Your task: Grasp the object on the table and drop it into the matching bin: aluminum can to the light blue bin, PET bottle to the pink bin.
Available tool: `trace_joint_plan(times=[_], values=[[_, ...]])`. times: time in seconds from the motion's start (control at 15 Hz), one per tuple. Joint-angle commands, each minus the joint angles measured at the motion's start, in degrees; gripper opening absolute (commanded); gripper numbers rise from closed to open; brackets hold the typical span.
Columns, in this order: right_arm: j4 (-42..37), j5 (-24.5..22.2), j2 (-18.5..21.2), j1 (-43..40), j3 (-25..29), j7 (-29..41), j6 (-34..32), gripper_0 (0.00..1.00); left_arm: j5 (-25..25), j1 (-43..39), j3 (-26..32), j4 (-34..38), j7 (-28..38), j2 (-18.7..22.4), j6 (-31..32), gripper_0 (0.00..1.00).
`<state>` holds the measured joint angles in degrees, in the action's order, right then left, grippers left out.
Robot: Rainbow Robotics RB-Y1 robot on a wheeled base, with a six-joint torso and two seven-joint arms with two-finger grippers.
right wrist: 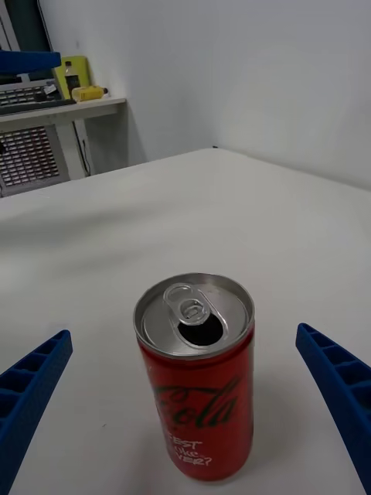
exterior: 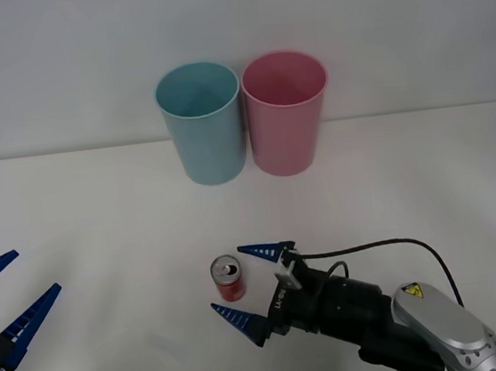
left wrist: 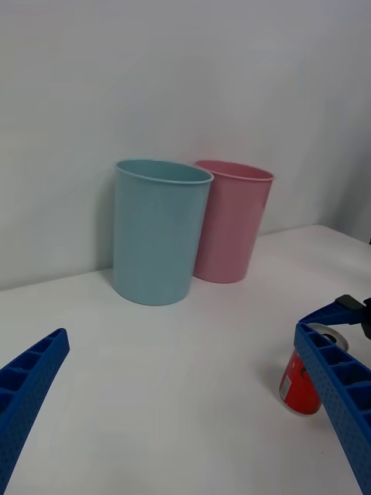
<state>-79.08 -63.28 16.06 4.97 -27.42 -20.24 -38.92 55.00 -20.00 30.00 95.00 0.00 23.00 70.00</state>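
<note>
The red aluminum can [exterior: 228, 279] with a silver top stands upright on the white table [exterior: 100, 220], near its front middle. My right gripper [exterior: 252, 283] is open at the can's level, one blue finger on each side, neither touching the can [right wrist: 197, 379]. The can [left wrist: 300, 383] also shows partly behind a left finger in the left wrist view. My left gripper [exterior: 5, 298] waits open at the far left front. At the back stand the light blue bin [exterior: 202, 124] and, touching it on the right, the pink bin [exterior: 286, 112]. Both bins, light blue [left wrist: 158, 230] and pink [left wrist: 232, 220], stand upright.
Bare white tabletop lies between the can and the bins. A plain white wall [exterior: 230, 26] rises behind the table. A side desk with a yellow object [right wrist: 77, 81] stands beyond the table's left edge.
</note>
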Motion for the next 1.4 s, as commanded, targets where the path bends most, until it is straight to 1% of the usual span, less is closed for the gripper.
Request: trace_joint_plan(times=[0.07,0.13,0.2,0.47,0.8,0.87,0.93,1.0,1.07,1.4], values=[[5.2,-0.4,-2.1,2.4,0.3,-1.1,-2.3,1.00,0.0,0.0,0.0,0.0,0.0,0.0,0.0,1.00],[8.9,-0.4,-3.2,4.5,0.8,-1.6,-3.7,1.00,0.0,0.0,0.0,0.0,0.0,0.0,0.0,1.00],[10.3,-0.5,-3.8,5.8,0.7,-2.3,-3.5,1.00,0.0,0.0,0.0,0.0,0.0,0.0,0.0,1.00],[10.3,-1.1,-4.7,5.8,0.1,-3.0,-0.3,1.00,0.0,0.0,0.0,0.0,0.0,0.0,0.0,1.00],[10.3,-1.1,-4.8,5.8,0.0,-3.6,0.2,1.00,0.0,0.0,0.0,0.0,0.0,0.0,0.0,1.00],[10.3,-1.0,-4.8,5.8,0.0,-3.8,0.2,0.85,0.0,0.0,0.0,0.0,0.0,0.0,0.0,1.00],[10.3,-0.7,-4.8,5.8,0.0,-4.0,0.2,0.21,0.0,0.0,0.0,0.0,0.0,0.0,0.0,1.00],[10.3,-0.5,-4.8,5.8,0.0,-4.1,0.1,0.04,0.0,0.0,0.0,0.0,0.0,0.0,0.0,1.00],[10.3,-0.4,-4.8,5.8,0.0,-4.2,0.2,0.01,0.0,0.0,0.0,0.0,0.0,0.0,0.0,1.00],[10.0,-0.3,-4.8,5.8,0.8,-4.4,0.1,0.00,0.0,0.0,0.0,0.0,0.0,0.0,0.0,1.00]])
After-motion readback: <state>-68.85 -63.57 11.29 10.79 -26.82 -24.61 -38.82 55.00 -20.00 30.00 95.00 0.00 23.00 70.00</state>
